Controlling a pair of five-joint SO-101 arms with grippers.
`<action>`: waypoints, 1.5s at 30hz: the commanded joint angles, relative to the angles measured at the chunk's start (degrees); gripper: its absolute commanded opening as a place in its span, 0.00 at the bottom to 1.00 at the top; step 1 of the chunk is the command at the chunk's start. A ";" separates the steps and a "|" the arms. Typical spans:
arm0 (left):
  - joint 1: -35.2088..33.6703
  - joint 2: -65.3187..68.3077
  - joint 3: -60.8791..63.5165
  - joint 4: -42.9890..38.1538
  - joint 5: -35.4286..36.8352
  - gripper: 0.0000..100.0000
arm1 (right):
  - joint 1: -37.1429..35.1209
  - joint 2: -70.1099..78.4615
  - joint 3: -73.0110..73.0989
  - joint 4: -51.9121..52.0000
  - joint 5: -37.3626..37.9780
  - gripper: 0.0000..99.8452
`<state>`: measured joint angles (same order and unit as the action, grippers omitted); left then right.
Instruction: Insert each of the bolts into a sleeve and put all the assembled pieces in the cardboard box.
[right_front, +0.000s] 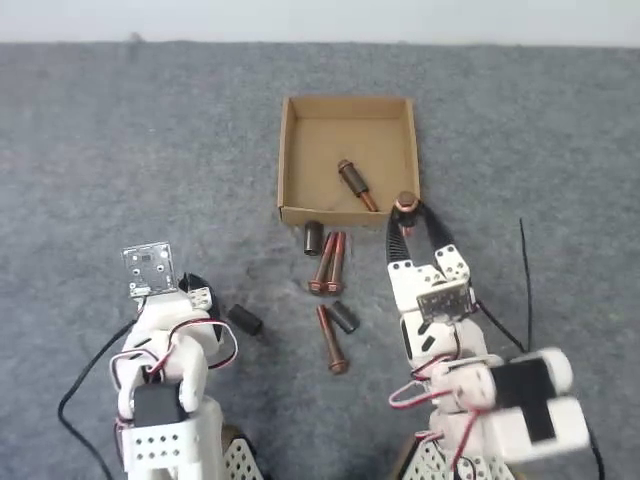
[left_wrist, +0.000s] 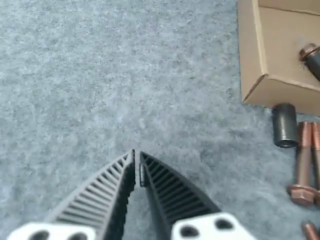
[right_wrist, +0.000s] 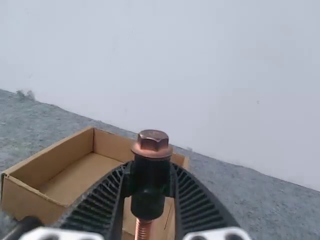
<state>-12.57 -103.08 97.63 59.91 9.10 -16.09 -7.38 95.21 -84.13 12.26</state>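
From above, the cardboard box (right_front: 320, 135) sits at 12 o'clock of the loose parts on the grey surface (right_front: 120, 150). One assembled piece (right_front: 355, 183) lies inside it, head toward 11 o'clock and shank tip toward 5. The right claw (right_front: 407, 212) is clamped on a second sleeved bolt (right_front: 405, 203) at the box's 5 o'clock corner. Its long axis runs 12 to 6, head at 12.

Three bare bolts lie loose: the paired bolts (right_front: 325, 262) side by side, heads toward 6, and a single bolt (right_front: 330, 340), head toward 5. There are three empty sleeves: the first sleeve (right_front: 313, 238) just beside the box front, the second sleeve (right_front: 344, 317) beside the single bolt, and the third sleeve (right_front: 244, 320) at 9 o'clock of it.

In the left wrist view, the left claw (left_wrist: 136, 156) is closed on nothing, fingers together over bare surface.

In the right wrist view, the right claw pinches the black sleeve. The copper head stands past the fingertips, and the box is beyond.
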 joint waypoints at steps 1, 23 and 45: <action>-0.53 0.00 -1.01 0.09 -0.62 0.01 | 1.19 -11.30 -2.37 10.86 0.88 0.01; -0.53 0.00 -1.01 0.00 -0.79 0.01 | 2.15 -21.67 -51.08 105.36 1.05 0.01; -0.53 0.00 -1.01 0.00 -0.79 0.01 | 1.19 30.11 -116.48 140.44 1.23 0.01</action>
<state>-12.84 -103.08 97.63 59.91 9.01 -14.51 21.19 -13.27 55.38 12.35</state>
